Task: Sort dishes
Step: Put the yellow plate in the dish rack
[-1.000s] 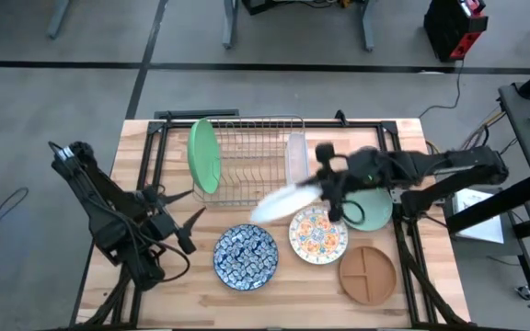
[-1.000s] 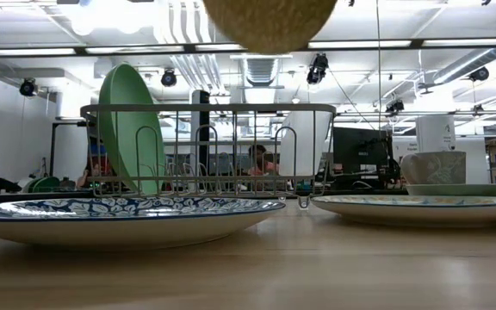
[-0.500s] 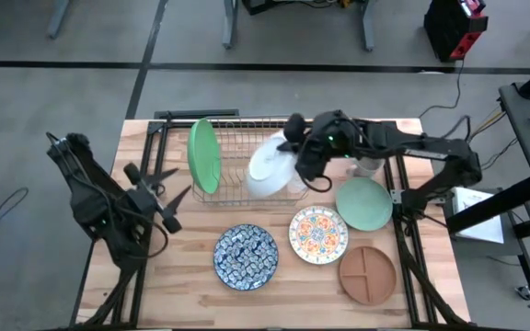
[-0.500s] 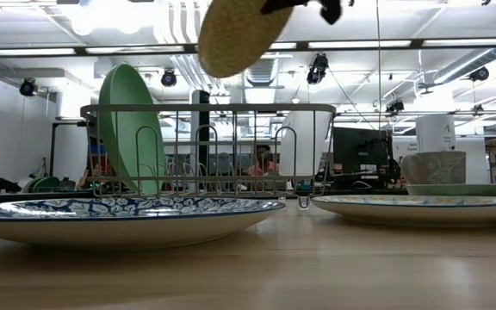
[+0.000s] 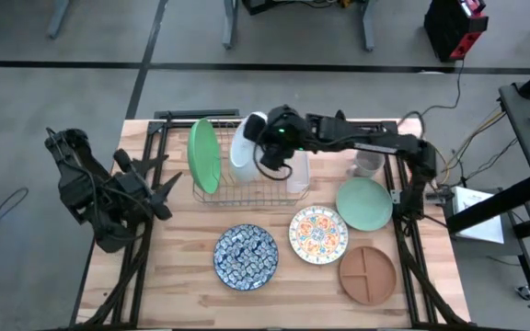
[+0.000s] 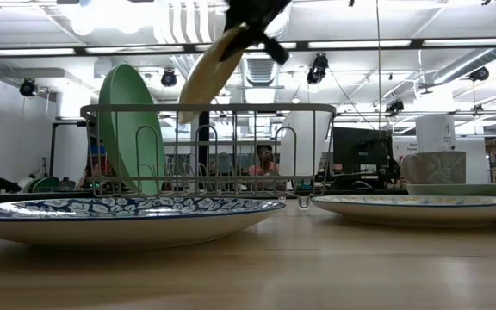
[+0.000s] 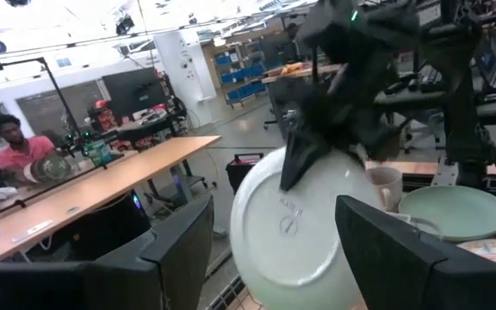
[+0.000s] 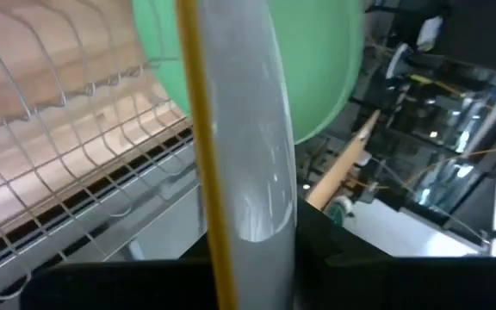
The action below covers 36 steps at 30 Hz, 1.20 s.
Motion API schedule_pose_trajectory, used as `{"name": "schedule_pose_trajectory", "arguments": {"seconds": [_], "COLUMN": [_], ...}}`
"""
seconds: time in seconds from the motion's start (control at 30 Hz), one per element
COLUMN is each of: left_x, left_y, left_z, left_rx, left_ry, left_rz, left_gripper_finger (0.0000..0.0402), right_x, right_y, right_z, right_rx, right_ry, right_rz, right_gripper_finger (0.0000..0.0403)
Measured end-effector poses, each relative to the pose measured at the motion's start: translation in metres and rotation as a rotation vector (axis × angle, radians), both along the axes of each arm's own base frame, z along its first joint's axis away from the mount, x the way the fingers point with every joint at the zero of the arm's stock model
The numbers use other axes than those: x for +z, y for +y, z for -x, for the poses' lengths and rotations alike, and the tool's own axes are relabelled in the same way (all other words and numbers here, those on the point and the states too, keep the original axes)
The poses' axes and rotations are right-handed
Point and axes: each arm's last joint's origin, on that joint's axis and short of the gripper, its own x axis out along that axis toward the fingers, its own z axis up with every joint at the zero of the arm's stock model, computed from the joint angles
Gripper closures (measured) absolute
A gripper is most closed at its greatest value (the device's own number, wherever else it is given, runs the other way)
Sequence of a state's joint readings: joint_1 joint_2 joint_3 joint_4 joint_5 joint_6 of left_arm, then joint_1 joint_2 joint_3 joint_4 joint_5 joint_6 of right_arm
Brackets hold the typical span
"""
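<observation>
Right tool [image 5: 267, 147] clamps gold speckled plate [image 5: 243, 158] on edge (tilted), above rack [image 5: 274, 188] beside green plate [image 5: 203, 156]; left tool [image 5: 159, 188] idle, spread.

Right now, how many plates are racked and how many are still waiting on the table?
One looks done: the green plate stands upright in the wire rack. In hand: the right gripper holds the gold speckled plate tilted over the rack, not seated. Left on the table: blue patterned plate, floral plate, teal plate, brown divided plate. The left gripper waits aside.
</observation>
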<state>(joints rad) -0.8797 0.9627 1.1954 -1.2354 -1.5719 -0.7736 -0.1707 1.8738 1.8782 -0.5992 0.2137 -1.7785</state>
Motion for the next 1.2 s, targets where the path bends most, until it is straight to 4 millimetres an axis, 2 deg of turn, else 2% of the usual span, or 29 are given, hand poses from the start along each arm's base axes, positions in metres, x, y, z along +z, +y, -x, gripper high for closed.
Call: {"name": "schedule_pose_trajectory", "arguments": {"seconds": [0.13,0.27,0.6,0.7,1.2], "left_x": [0.003,0.006,0.013,0.014,0.014], "left_y": [0.006,0.013,0.032,0.038,0.056], "left_z": [0.005,0.011,0.026,0.031,0.046], "left_rx": [0.0,0.0,-0.002,-0.007,-0.032], "left_ry": [0.02,0.035,0.053,0.051,0.035], "left_rz": [-0.023,-0.04,-0.061,-0.05,0.008], "left_gripper_finger": [0.0168,0.0168,0.0168,0.0168,0.0168], "right_x": [-0.007,-0.012,-0.037,-0.046,-0.056], "right_y": [-0.007,-0.013,-0.018,-0.019,-0.016], "right_z": [-0.017,-0.032,-0.054,-0.058,-0.063], "right_rx": [0.021,-0.049,-0.089,-0.089,-0.029], "right_ry": [0.03,0.033,0.077,0.099,0.102], "right_rz": [0.065,0.118,0.14,0.138,0.077], "right_gripper_finger": [0.0381,0.0381,0.0381,0.0381,0.0381]}}
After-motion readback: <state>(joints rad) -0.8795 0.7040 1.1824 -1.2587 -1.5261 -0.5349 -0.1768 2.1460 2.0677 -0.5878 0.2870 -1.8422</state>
